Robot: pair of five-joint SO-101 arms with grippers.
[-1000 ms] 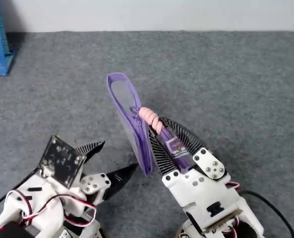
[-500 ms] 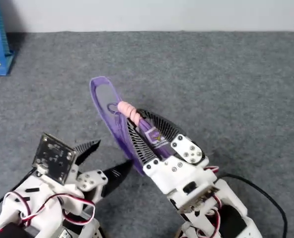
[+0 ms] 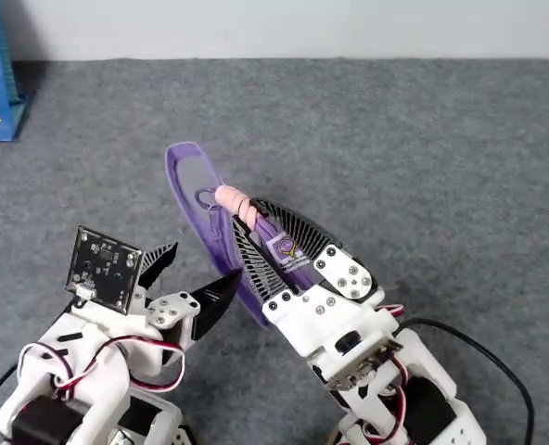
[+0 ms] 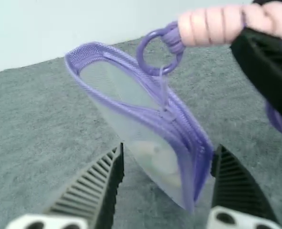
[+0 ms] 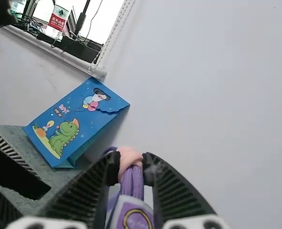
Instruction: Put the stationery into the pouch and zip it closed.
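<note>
My right gripper [image 3: 247, 215] was clenched on a pink ribbed charm [image 3: 232, 198], with a purple tag [image 3: 288, 250] lying back between its black ribbed fingers. From the right wrist view the same gripper [image 5: 130, 167] pinched the charm [image 5: 129, 157] just at its tips, and a blue dinosaur gift bag [image 5: 74, 124] stood against the wall beyond.

The charm [image 4: 212, 24] joined a purple ring [image 4: 140, 55], and from that ring the translucent purple pouch [image 4: 131, 109] hung edge-up and tilted. A thin strand ran from the ring to the zipper [image 4: 179, 129]. I could not tell whether the zip was shut. Something pale showed through the pouch wall low down, too blurred for me to name.

My left gripper [image 4: 169, 152] was spread wide, one jaw on each side of the pouch's lower end, neither touching it. In the high view this gripper [image 3: 200, 264] sat just beside the near end of the pouch [image 3: 196, 199], over the grey mat [image 3: 395, 139]. I could not tell if the pouch's lowest corner touched the mat.
</note>
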